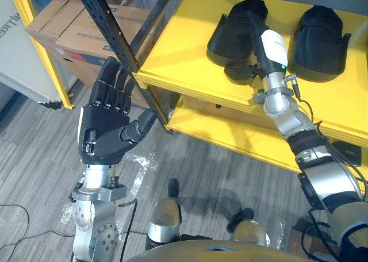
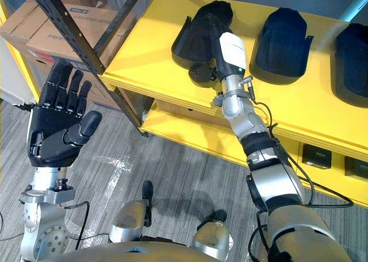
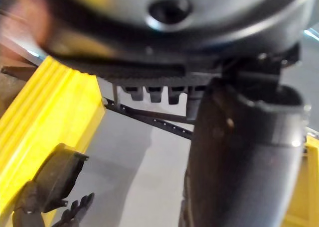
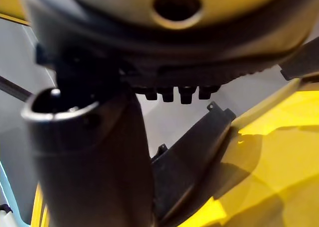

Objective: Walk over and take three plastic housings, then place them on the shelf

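Left eye view: the right hand (image 1: 265, 45) is lying along the leftmost plastic housing (image 1: 230, 35) on the yellow shelf (image 1: 172, 49), fingers straight and gripping nothing. The left hand (image 1: 103, 130) is hovering spread and empty by the black upright (image 1: 115, 32).

Right eye view: the second housing (image 2: 282, 41) and third housing (image 2: 353, 58) are sitting further right.

Left wrist view: the left hand's fingers are pointing straight out.

Right wrist view: the shell is looking thin, stiff, light and probably slick (its rim seems the best hold). The shelf paint is looking smooth, leaving bare room near the left.
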Robot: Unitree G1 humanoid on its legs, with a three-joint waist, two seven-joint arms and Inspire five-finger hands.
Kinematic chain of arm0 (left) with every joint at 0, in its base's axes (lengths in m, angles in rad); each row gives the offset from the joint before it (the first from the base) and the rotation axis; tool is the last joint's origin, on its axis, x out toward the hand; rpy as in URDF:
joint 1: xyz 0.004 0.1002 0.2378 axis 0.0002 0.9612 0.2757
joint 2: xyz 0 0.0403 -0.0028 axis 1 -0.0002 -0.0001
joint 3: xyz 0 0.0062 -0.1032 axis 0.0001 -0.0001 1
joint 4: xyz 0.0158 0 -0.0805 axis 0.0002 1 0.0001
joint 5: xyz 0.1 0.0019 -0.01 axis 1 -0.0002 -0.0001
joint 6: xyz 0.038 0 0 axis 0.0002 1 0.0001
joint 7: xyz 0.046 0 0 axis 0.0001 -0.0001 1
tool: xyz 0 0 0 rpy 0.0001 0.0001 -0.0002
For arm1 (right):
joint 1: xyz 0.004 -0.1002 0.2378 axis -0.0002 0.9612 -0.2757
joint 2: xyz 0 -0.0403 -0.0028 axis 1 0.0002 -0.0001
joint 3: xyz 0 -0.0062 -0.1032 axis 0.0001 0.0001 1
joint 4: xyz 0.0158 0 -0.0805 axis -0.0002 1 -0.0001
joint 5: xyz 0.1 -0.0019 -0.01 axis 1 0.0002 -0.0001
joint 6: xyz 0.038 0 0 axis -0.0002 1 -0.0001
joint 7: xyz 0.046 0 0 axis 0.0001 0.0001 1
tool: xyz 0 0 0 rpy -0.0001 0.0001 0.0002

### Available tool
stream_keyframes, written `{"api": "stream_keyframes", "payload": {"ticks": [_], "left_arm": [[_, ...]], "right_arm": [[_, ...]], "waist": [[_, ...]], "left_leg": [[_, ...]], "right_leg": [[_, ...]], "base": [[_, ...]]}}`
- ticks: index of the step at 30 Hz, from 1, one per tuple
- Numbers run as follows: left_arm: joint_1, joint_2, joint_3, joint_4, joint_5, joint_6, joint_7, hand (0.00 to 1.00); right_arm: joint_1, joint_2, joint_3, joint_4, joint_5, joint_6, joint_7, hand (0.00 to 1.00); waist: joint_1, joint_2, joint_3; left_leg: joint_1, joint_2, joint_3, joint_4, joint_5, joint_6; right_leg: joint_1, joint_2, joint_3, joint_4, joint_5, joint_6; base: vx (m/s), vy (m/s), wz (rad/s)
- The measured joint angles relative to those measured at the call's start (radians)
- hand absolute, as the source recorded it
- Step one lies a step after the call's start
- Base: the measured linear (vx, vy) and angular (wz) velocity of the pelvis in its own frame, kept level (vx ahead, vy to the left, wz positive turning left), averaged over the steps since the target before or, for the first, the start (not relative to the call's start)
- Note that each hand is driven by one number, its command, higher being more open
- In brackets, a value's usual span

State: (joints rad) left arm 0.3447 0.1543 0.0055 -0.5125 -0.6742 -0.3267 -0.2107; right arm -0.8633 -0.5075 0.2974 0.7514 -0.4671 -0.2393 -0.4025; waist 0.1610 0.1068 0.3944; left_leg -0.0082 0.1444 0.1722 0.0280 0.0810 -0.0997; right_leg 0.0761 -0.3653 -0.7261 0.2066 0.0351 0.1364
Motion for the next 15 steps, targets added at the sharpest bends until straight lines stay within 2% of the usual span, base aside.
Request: {"api": "stream_keyframes", "payload": {"ticks": [15], "left_arm": [[-0.001,0.0,-0.048,0.044,0.0,0.001,0.01,1.0]], "right_arm": [[-0.025,-0.004,0.003,0.033,-0.019,0.06,-0.009,1.0]], "waist": [[-0.002,0.004,-0.002]], "left_leg": [[0.024,0.0,0.006,-0.034,0.022,-0.004]], "right_leg": [[0.008,0.001,0.0,-0.001,0.001,0.0]], "base": [[-0.03,-0.006,0.0]]}}
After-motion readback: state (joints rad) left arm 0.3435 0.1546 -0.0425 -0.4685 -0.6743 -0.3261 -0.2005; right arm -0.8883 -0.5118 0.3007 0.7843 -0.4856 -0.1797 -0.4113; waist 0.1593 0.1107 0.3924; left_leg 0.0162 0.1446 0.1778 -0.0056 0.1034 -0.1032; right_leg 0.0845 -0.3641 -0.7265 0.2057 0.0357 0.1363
